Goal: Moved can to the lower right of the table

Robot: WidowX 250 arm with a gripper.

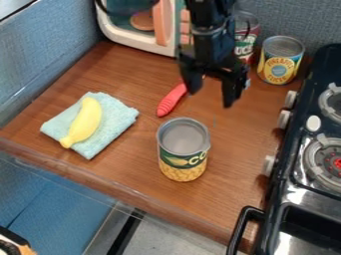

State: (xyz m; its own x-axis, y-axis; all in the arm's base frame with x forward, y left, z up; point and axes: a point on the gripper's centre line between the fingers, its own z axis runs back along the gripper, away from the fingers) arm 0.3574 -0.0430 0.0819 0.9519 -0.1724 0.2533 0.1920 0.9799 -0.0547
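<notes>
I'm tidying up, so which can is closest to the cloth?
The corn can, mid-table; the blue-and-yellow can and red-labelled can stand back by the wall.

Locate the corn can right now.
In the camera view, the corn can stands near the middle of the table, right of the folded cloth and nearer the camera than the red handle.

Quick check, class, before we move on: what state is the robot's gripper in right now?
Gripper: open, jaws spread apart, holding nothing.
</notes>
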